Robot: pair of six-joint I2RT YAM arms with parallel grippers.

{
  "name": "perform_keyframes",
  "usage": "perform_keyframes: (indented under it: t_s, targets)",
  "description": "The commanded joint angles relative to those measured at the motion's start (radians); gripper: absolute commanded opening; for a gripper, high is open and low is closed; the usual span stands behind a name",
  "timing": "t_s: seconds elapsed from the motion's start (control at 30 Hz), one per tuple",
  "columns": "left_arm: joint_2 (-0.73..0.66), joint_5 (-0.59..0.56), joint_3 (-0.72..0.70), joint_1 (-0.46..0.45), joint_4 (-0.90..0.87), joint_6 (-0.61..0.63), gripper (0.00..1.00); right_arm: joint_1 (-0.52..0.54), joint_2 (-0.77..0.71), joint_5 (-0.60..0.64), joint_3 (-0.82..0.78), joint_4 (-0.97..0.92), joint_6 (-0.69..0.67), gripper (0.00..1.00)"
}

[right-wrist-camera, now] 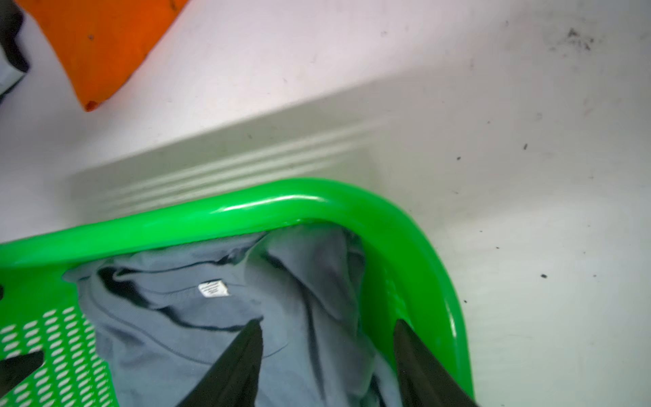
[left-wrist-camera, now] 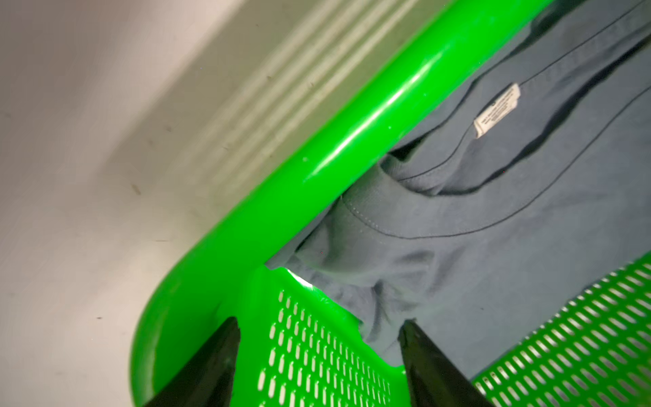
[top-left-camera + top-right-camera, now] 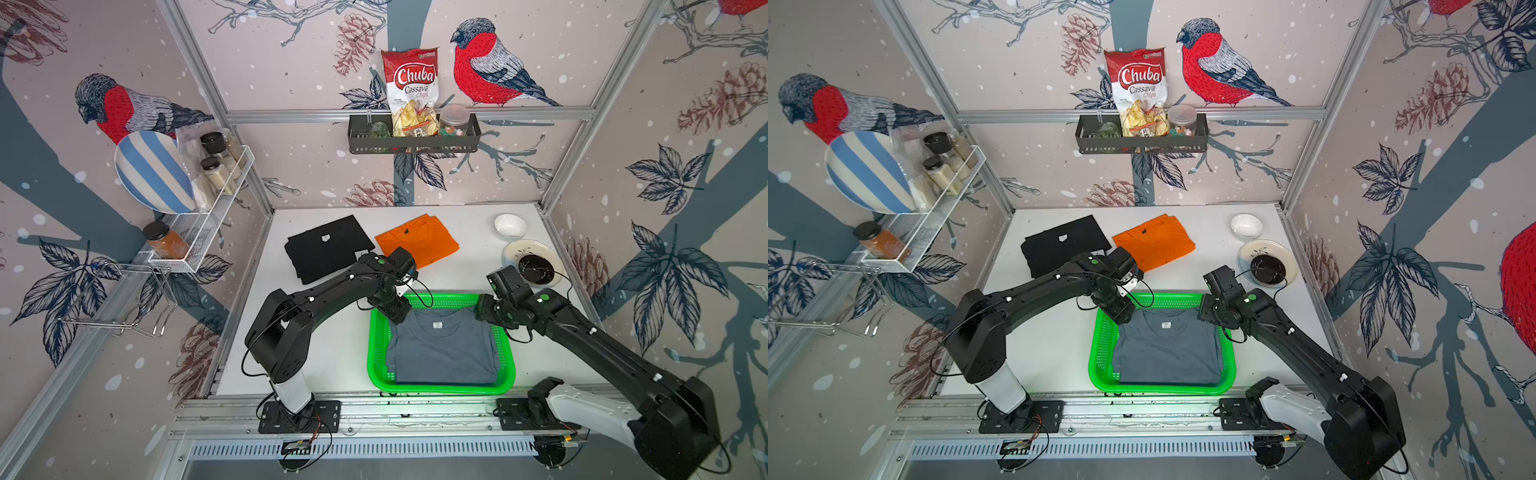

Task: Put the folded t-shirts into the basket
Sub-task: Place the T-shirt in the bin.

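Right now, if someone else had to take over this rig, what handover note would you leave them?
Left gripper: open, empty, over the far left corner of the green basket.
Right gripper: open, empty, over the basket's far right corner.
Done: the grey-blue shirt lies folded inside the basket.
Left to do: the orange shirt and the black shirt lie folded on the table beyond the basket; both go in.
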Motion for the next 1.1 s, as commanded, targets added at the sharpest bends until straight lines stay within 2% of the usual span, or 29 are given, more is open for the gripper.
perform_keyframes:
  t_s: [0.0,0.13,0.33,0.5,0.6,0.77,0.83,1.0,1.07]
  targets:
    - [-0.017,-0.156,-0.019,0.004,0.06,0.064,0.72,0.049,0.019,0.075,0.068,-0.074,-0.029,0.6]
    - [-0.029,-0.269,-0.05,0.009,0.095,0.095,0.72,0.153,0.101,0.169,0.154,-0.159,-0.014,0.61]
    - [-0.071,-0.254,-0.11,0.052,0.098,0.114,0.72,0.202,0.257,0.148,0.157,-0.082,0.023,0.57]
    - [-0.123,-0.218,-0.201,0.063,0.098,0.161,0.69,0.19,0.363,0.14,0.146,0.015,0.029,0.43]
    - [-0.174,-0.226,-0.26,0.063,0.088,0.208,0.66,0.177,0.437,0.154,0.149,0.04,0.017,0.3]
    - [-0.283,-0.158,-0.286,0.064,0.015,0.272,0.66,0.187,0.504,0.092,0.153,0.14,-0.039,0.26]
    - [-0.317,-0.113,-0.267,0.064,-0.01,0.286,0.66,0.194,0.52,0.089,0.163,0.162,-0.048,0.26]
    - [-0.317,-0.078,-0.212,0.064,0.007,0.304,0.67,0.194,0.493,0.127,0.217,0.113,-0.058,0.41]
    - [-0.3,-0.066,-0.201,0.064,0.049,0.311,0.66,0.194,0.457,0.141,0.242,0.078,-0.059,0.43]
